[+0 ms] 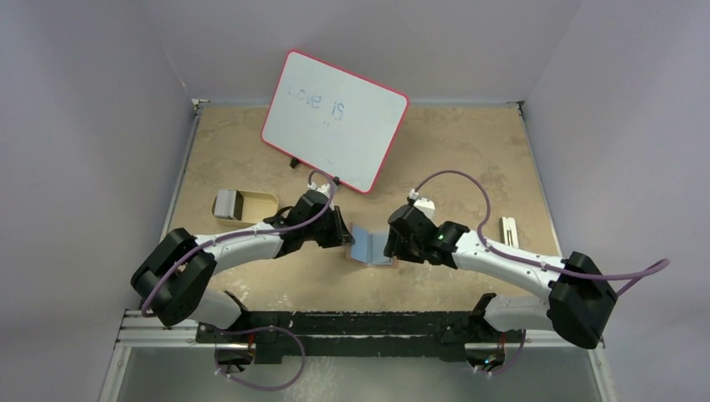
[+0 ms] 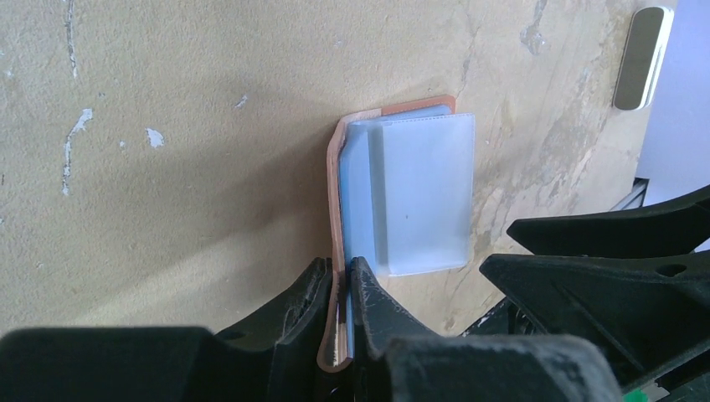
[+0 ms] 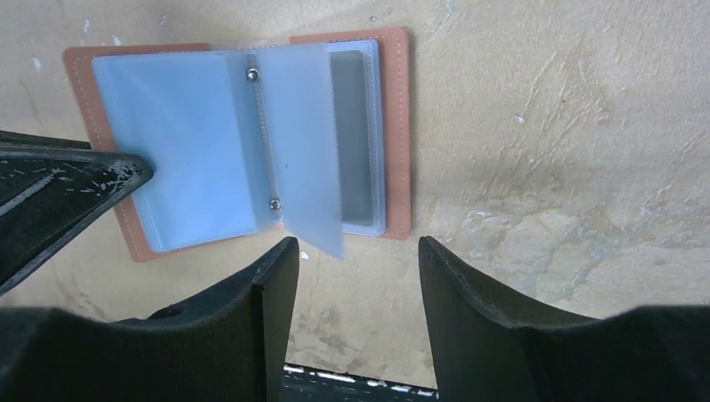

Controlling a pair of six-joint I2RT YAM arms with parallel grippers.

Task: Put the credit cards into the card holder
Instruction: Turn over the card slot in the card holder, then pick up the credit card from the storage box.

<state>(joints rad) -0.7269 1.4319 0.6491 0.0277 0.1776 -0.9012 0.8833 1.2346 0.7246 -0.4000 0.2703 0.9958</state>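
Note:
The brown card holder (image 1: pixel 373 246) lies open on the table between my grippers, its pale blue plastic sleeves showing. My left gripper (image 1: pixel 345 231) is shut on its left cover and sleeve edge (image 2: pixel 339 276) and holds that cover raised. In the right wrist view the holder (image 3: pixel 201 142) is spread open, with one loose sleeve standing up in the middle and a grey card (image 3: pixel 352 134) showing in the right-hand pocket. My right gripper (image 3: pixel 356 251) is open and empty just in front of the holder. Grey credit cards (image 1: pixel 226 203) stand in the tan tray (image 1: pixel 255 206) to the left.
A red-rimmed whiteboard (image 1: pixel 335 117) leans at the back of the table. A small white object (image 1: pixel 508 230) lies at the right, and it also shows in the left wrist view (image 2: pixel 643 59). My right gripper's fingers (image 2: pixel 586 276) are close beside the holder.

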